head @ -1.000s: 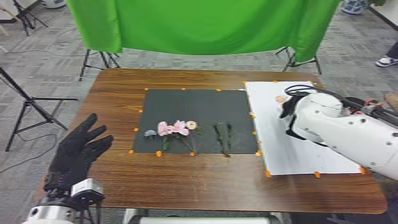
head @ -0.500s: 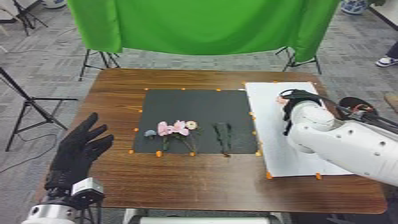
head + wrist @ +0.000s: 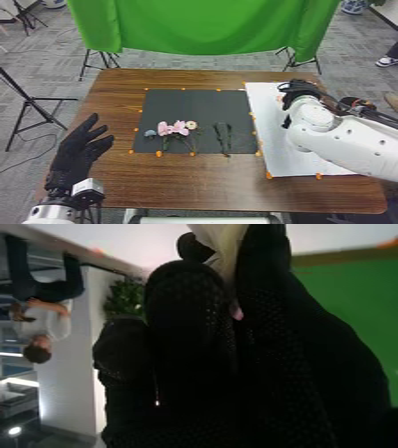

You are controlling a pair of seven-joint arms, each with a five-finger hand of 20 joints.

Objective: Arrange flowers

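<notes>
Over the far part of the white sheet (image 3: 306, 160) is my right hand (image 3: 300, 89), at the back right of the table. In the right wrist view the right hand (image 3: 191, 309) pinches a pale flower (image 3: 218, 238) between thumb and fingers; most of it is hidden by the glove. On the black mat (image 3: 200, 106) lie pink flowers (image 3: 172, 128), a small cream flower (image 3: 191, 125), a small blue-grey flower (image 3: 150, 133) and dark green stems (image 3: 223, 138). My left hand (image 3: 78, 152) is open over the table's left side, apart from the mat.
Orange markers (image 3: 269, 175) line the mat and sheet. A green cloth (image 3: 204, 25) hangs beyond the table's far edge. Dark round objects (image 3: 357, 103) stand behind the right forearm, by the table's right edge. A tripod (image 3: 31, 102) stands at the left.
The right hand has shifted slightly toward the table's far edge and turned, with the peach-coloured thing still seen beside it on the sheet. The left hand has kept still.
</notes>
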